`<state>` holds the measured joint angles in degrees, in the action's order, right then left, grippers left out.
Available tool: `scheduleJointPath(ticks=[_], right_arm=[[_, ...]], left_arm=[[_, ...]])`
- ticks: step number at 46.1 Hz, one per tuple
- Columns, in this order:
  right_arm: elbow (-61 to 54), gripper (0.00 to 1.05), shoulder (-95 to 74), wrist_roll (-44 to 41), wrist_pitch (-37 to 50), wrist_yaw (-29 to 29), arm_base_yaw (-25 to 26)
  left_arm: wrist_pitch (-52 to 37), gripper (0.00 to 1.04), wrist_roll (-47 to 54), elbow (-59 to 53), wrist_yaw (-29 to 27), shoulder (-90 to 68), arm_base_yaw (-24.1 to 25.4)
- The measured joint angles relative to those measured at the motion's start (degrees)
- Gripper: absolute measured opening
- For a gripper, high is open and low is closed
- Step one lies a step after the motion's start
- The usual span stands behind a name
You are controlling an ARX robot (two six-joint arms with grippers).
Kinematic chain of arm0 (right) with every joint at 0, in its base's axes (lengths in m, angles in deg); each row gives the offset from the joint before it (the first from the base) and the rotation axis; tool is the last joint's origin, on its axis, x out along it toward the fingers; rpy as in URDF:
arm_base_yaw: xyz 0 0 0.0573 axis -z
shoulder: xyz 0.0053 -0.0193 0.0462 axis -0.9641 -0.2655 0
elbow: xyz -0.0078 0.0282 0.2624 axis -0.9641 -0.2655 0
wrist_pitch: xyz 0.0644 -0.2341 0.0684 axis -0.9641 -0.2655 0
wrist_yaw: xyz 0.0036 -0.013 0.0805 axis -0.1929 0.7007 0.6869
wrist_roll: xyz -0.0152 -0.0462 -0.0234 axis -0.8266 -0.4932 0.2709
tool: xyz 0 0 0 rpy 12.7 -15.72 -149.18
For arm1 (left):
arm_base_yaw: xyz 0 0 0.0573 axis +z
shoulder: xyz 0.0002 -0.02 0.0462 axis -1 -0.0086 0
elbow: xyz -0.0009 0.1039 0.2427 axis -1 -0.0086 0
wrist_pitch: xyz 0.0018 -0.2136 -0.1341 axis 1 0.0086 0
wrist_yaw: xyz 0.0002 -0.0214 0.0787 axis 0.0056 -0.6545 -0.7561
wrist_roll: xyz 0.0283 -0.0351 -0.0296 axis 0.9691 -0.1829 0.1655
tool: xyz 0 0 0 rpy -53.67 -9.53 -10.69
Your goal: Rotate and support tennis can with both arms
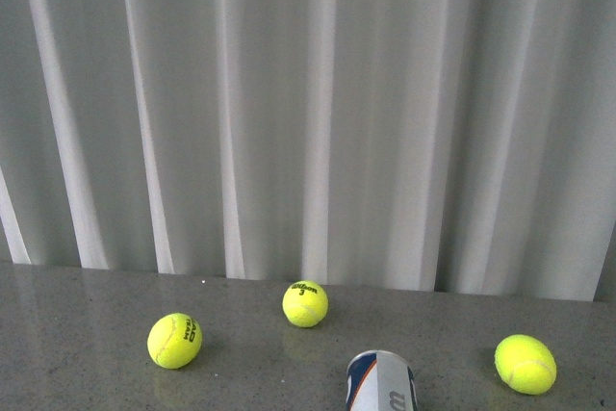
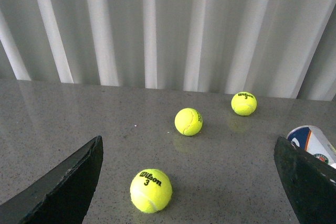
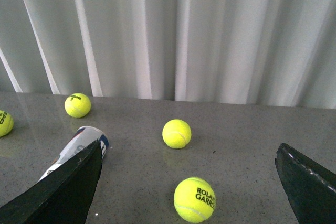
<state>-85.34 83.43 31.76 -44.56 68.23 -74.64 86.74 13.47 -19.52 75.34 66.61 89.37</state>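
Observation:
The tennis can [image 1: 381,382] lies on its side on the grey table at the bottom middle of the front view, cut off by the frame edge. Neither arm shows there. My left gripper [image 2: 189,192] is open and empty, with a yellow ball [image 2: 150,190] on the table between its fingers. The can [image 2: 312,142] shows just past one finger. My right gripper [image 3: 189,192] is open and empty over a "Roland Garros" ball [image 3: 195,199]. The can [image 3: 79,148] lies partly behind one finger [image 3: 63,192].
Three yellow tennis balls lie on the table [image 1: 77,334] in the front view: one left [image 1: 174,341], one at the back middle [image 1: 305,303], one right [image 1: 526,364]. A white pleated curtain [image 1: 308,113] hangs along the table's far edge.

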Motion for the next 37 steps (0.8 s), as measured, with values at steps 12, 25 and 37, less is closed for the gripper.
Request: scheduleJointPath(ticks=[12,25,37], right_arm=[[0.00,0.98,0.00,0.00,0.00,0.00,0.00],[0.00,0.98,0.00,0.00,0.00,-0.02,0.00],[14.32,0.98,-31.89,4.63,-8.31,9.01,-1.03]], left_arm=[[0.00,0.98,0.00,0.00,-0.02,0.00,0.00],[0.00,0.98,0.00,0.00,-0.02,0.00,0.00],[0.00,0.98,0.00,0.00,-0.02,0.00,0.00]])
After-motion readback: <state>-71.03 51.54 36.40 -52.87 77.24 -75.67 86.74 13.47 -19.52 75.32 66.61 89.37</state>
